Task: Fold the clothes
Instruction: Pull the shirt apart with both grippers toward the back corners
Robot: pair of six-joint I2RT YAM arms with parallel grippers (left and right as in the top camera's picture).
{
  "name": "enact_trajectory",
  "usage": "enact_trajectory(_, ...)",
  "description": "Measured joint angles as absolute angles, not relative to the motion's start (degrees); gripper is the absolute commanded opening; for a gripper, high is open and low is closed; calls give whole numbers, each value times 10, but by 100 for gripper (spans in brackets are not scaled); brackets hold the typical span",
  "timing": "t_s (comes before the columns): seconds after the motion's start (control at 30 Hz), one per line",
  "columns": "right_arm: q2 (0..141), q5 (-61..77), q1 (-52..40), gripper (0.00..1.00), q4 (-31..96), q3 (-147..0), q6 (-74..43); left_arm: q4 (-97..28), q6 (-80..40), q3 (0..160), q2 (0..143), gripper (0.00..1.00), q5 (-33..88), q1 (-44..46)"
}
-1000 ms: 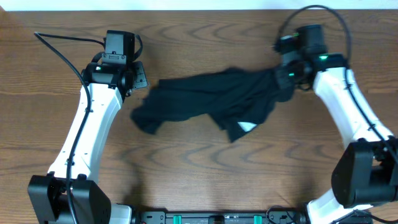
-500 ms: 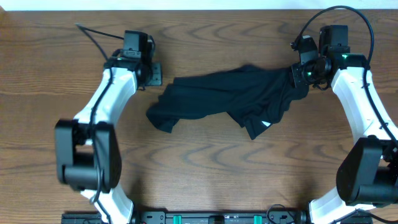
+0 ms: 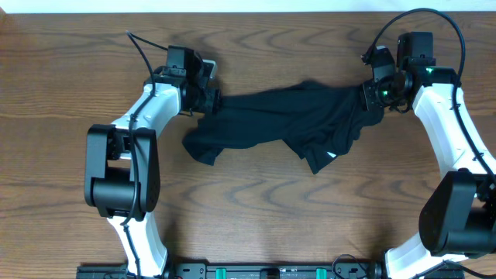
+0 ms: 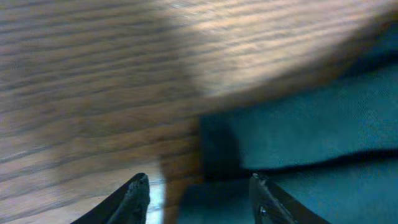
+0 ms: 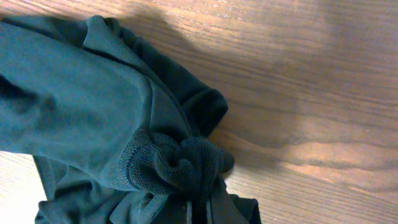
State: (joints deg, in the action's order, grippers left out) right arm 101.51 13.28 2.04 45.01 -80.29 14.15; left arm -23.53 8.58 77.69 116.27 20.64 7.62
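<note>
The black shirt (image 3: 287,120) lies crumpled across the middle of the wooden table, with a small white mark near its lower right corner. My right gripper (image 3: 370,97) is shut on the shirt's bunched right edge (image 5: 186,165), the fabric pinched between its fingers (image 5: 200,208). My left gripper (image 3: 211,99) is open at the shirt's upper left edge. In the left wrist view its fingers (image 4: 199,199) straddle a corner of the fabric (image 4: 298,137), which lies flat on the table. The white neck tag is hidden.
The wooden table (image 3: 248,217) extends around the shirt. A black cable (image 3: 143,46) trails from the left arm at the back left. The robot base (image 3: 256,271) sits at the front edge.
My left gripper has moved right, from beside the shirt to its upper left edge. The right gripper moved right with the shirt a second ago and has held still since.
</note>
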Motion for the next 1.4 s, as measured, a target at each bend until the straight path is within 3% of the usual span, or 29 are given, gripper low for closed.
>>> enact_trajectory(0.2,1015,133,20,1,451,-803,142,-249,100,777,1163,34,220,78)
enact_trajectory(0.37,1015,133,20,1,452,-803,142,-269,104,777,1163,36,222,78)
enact_trajectory(0.43,1015,133,20,1,452,-803,142,-271,106,777,1163,44,218,78)
enact_trajectory(0.67,1015,133,20,1,452,-803,142,-270,105,777,1167,44,184,78)
enact_trajectory(0.97,1015,133,20,1,455,-803,142,-281,102,777,1169,6,177,78)
enact_trajectory(1.2,1015,133,20,1,456,-803,142,-282,103,777,1169,6,181,78)
enact_trajectory(1.33,1015,133,20,2,457,-803,142,-285,106,777,1169,51,181,78)
enact_trajectory(1.4,1015,133,20,2,457,-803,142,-284,106,777,1169,62,182,78)
